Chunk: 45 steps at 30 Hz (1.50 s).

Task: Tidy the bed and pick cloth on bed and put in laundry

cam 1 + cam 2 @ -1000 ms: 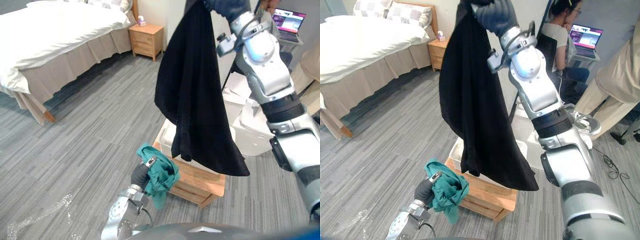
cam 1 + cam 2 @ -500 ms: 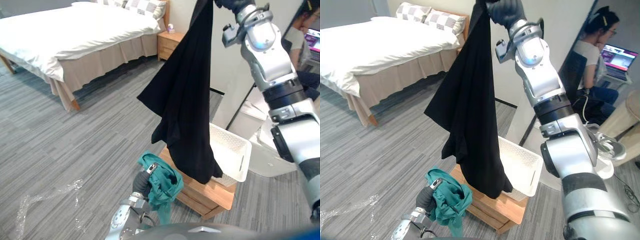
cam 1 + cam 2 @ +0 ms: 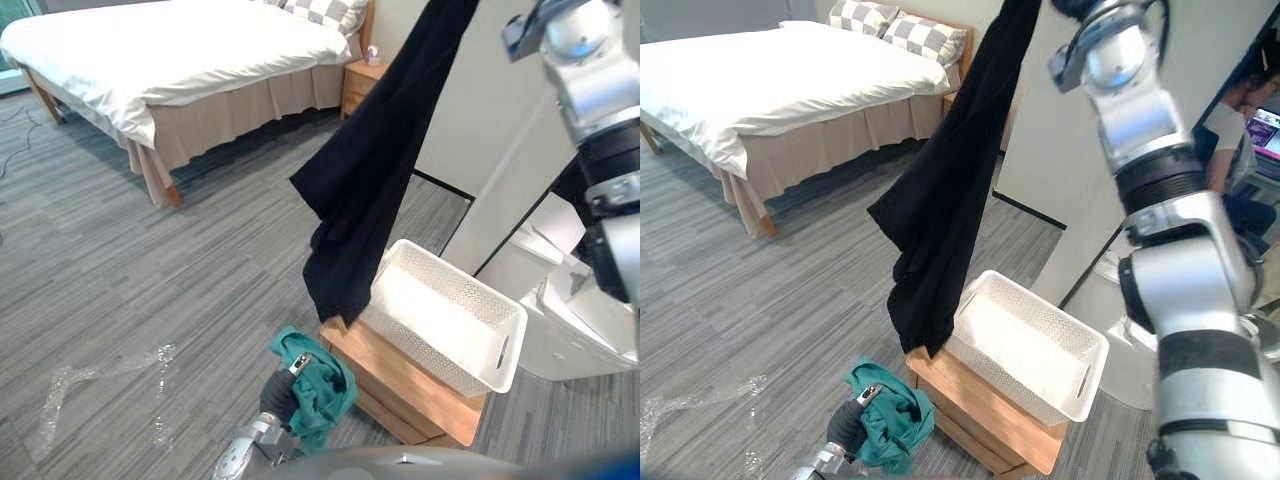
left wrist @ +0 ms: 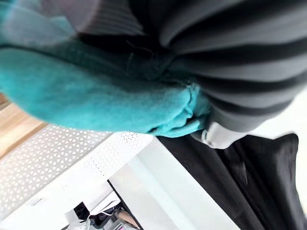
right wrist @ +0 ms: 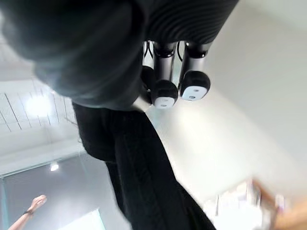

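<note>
Right hand (image 5: 165, 88) clamped on the top of the black cloth (image 3: 370, 200), which hangs long, hem at the left rim of the basket (image 3: 430, 310). Left hand (image 3: 275, 392), near, clenched round the bunched teal cloth (image 3: 318, 385). Both cloths judged light and limp; grip them bunched.

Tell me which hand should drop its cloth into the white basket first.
Right, probably. The right hand holds the black cloth high, its lower end hanging by the white basket. The left hand grips the teal cloth low beside the wooden stand, below the rim.
</note>
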Tool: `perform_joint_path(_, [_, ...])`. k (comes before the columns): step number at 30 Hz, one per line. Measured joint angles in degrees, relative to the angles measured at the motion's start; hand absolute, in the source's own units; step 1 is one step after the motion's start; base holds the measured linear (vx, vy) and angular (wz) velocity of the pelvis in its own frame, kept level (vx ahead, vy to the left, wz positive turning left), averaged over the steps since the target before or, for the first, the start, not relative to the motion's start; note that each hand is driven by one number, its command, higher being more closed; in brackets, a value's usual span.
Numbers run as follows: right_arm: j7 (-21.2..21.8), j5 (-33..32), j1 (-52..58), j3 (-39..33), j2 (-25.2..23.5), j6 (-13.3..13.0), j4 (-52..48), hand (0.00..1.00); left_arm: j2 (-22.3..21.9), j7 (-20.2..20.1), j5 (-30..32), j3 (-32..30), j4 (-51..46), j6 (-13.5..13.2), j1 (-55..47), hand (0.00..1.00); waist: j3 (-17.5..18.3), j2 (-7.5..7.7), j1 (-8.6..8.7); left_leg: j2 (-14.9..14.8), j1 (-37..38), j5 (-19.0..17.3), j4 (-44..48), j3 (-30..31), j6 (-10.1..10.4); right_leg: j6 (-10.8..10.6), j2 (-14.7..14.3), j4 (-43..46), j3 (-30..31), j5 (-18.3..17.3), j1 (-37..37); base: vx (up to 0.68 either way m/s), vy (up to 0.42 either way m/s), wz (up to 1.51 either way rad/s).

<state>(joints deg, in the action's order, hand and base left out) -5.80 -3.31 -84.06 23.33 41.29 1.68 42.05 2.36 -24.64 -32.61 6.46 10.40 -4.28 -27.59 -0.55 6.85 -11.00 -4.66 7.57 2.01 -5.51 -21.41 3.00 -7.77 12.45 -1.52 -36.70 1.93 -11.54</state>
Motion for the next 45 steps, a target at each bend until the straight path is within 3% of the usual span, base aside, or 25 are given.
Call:
perform_joint_path(6, [-1.2, 1.9, -1.6, -0.4, 5.3, 0.6, -0.9, 1.0, 0.0, 0.0, 0.0, -1.1, 0.0, 0.5, -0.5, 1.0, 0.0, -0.05, 1.04, -0.2, 0.5, -0.6, -0.3, -3.9, 0.4, 0.0, -0.1, -0.3, 2.0, -0.7, 1.2, -0.03, -0.009, -0.31])
perform_joint_path(8, [2.3, 6.2, -1.6, -0.3, 5.5, 2.1, -1.0, 1.0, -0.1, -0.2, 0.0, -2.6, -0.1, 1.5, -0.5, 1.0, -0.2, -0.4, 2.0, -0.4, 1.3, -0.8, -0.3, -5.4, 0.7, 0.2, -0.4, -0.6, 3.2, -1.0, 1.2, -0.05, -0.035, -0.31])
perform_joint_path(12, [7.4, 7.5, -1.4, -0.2, 6.6, 3.0, -0.7, 1.0, -0.3, -0.6, 0.0, -3.1, -1.2, 2.1, -0.5, 1.0, -0.5, -1.05, 2.25, -0.8, 1.5, -0.7, -0.2, -6.9, 0.5, 0.2, -0.9, -1.3, 4.9, -0.9, 1.8, -0.01, -0.018, -0.25])
perform_joint_path(15, [10.5, 7.6, -0.5, 1.1, 5.7, 2.9, 0.0, 1.0, -0.1, -1.6, 0.2, -3.3, -3.6, 3.9, -0.6, 1.0, -0.6, -1.25, 2.13, -1.1, 1.6, -0.4, 0.0, -7.5, 0.5, 0.6, -1.5, -2.1, 5.5, -0.2, 2.1, 0.03, -0.019, -0.13])
perform_joint_path(17, [11.1, 7.3, 1.9, 2.3, 2.4, 3.3, 0.4, 1.0, 1.0, -2.2, 0.8, -3.3, -5.0, 4.9, -0.3, 1.0, -1.6, -1.85, 2.0, -1.5, 0.3, -0.4, 0.4, -7.7, 0.5, 0.7, -1.8, -2.1, 5.9, -0.1, 3.6, -0.02, -0.024, -0.1])
perform_joint_path(20, [10.3, 7.0, 3.1, 2.6, -0.8, 5.7, -0.1, 1.0, 3.7, -3.7, 0.7, -4.2, -6.5, 5.0, 2.9, 1.0, -4.6, -1.02, 1.73, -2.8, -5.9, -0.7, 3.3, -6.9, 0.6, 1.5, -2.2, -1.2, 5.8, -0.3, 8.8, -0.08, -0.065, 0.0])
perform_joint_path(21, [8.0, 6.2, 2.8, 1.6, -1.7, 7.5, -1.5, 1.0, 5.6, -4.8, 0.6, -5.8, -8.5, 3.7, 6.3, 1.0, -8.8, -0.36, 0.99, -4.0, -11.3, -0.4, 5.4, -6.1, 0.8, 2.3, -2.7, 0.1, 5.7, -0.3, 13.9, -0.14, -0.102, 0.04])
perform_joint_path(22, [6.8, 5.0, 2.6, 0.7, -2.1, 8.1, -1.8, 1.0, 6.2, -5.2, 0.6, -6.7, -9.4, 3.2, 7.8, 1.0, -10.7, 0.08, 0.59, -4.4, -13.2, 0.1, 5.8, -5.9, 0.8, 2.6, -2.9, 0.4, 5.6, -0.2, 15.4, -0.15, -0.092, 0.1])
perform_joint_path(23, [4.6, 1.9, 2.2, -1.0, -2.7, 8.6, -1.4, 1.0, 6.8, -5.6, 0.5, -8.2, -9.9, 1.5, 11.0, 1.0, -15.0, -0.21, -0.12, -4.5, -16.2, 1.6, 5.8, -4.9, 0.5, 3.7, -3.5, 0.4, 5.5, 0.9, 18.0, -0.13, -0.072, 0.19])
perform_joint_path(24, [2.9, -1.3, 2.0, -2.1, -3.0, 8.5, 1.8, 1.0, 7.2, -5.8, 0.5, -9.1, -9.2, 0.2, 13.7, 1.0, -18.9, -1.29, -1.03, -4.5, -18.3, 3.6, 5.6, -3.6, -0.6, 5.5, -4.1, -0.2, 5.0, 2.7, 19.4, -0.11, -0.065, 0.28])
perform_joint_path(26, [1.9, -3.6, 2.4, -3.6, -3.6, 8.8, 8.4, 1.0, 7.2, -5.7, 0.7, -9.5, -8.4, -1.1, 15.5, 1.0, -22.8, -3.2, -2.27, -4.6, -20.0, 4.3, 5.6, -1.7, -1.3, 6.2, -4.7, -0.5, 4.4, 3.5, 20.1, -0.03, -0.042, 0.3])
perform_joint_path(28, [0.0, -5.0, 4.1, -6.7, -5.6, 8.9, 12.0, 1.0, 7.4, -5.7, 0.7, -9.4, -6.5, -2.6, 16.1, 1.0, -23.3, -3.93, -2.68, -4.7, -21.9, 4.3, 5.7, -0.7, -1.3, 6.3, -4.9, -0.5, 4.4, 3.8, 21.5, 0.06, 0.016, 0.24])
perform_joint_path(35, [-9.5, -6.3, 5.8, -12.4, -9.1, 4.1, 16.5, 1.0, 7.9, -3.8, 2.6, -6.1, 0.7, -6.5, 26.1, 1.0, -26.0, -7.3, -4.27, -4.1, -27.0, 4.3, 6.7, 3.4, -1.4, 6.4, -4.2, -0.5, 4.7, 5.0, 25.0, 0.05, 0.06, 0.13])
perform_joint_path(37, [-10.7, -6.6, 6.2, -12.4, -9.6, 4.0, 17.9, 1.0, 7.9, -3.0, 2.9, -5.8, 2.9, -7.5, 27.0, 1.0, -26.4, -8.03, -4.5, -4.0, -27.4, 4.3, 6.8, 3.8, -1.4, 6.4, -4.2, -0.4, 4.7, 5.0, 25.2, 0.02, 0.054, 0.08])
perform_joint_path(40, [-12.7, -7.8, 10.5, -13.5, -9.9, 1.8, 18.2, 1.0, 7.7, -0.8, 4.1, -4.1, 7.8, -10.0, 27.7, 1.0, -27.1, -9.42, -4.59, -4.1, -27.7, 4.3, 6.8, 3.7, -1.4, 6.4, -4.1, 0.2, 6.5, 5.0, 26.1, 0.0, 0.056, -0.02])
perform_joint_path(44, [-14.5, -8.4, 16.1, -15.7, -10.6, -0.3, 18.5, 1.0, 7.0, 1.1, 4.1, -3.7, 11.6, -12.7, 28.9, 1.0, -27.5, -10.09, -3.53, -3.9, -27.7, 4.3, 6.8, 2.8, -1.5, 6.3, -3.8, 0.6, 8.8, 5.0, 27.2, -0.02, 0.05, -0.21])
perform_joint_path(45, [-15.0, -8.4, 17.8, -16.3, -11.3, -0.7, 18.6, 1.0, 7.0, 1.3, 4.1, -3.5, 12.1, -13.7, 28.9, 1.0, -27.5, -10.27, -2.19, -3.9, -27.6, 4.2, 6.8, 2.8, -1.5, 6.3, -3.8, 0.6, 9.2, 5.0, 27.3, -0.02, 0.027, -0.12])
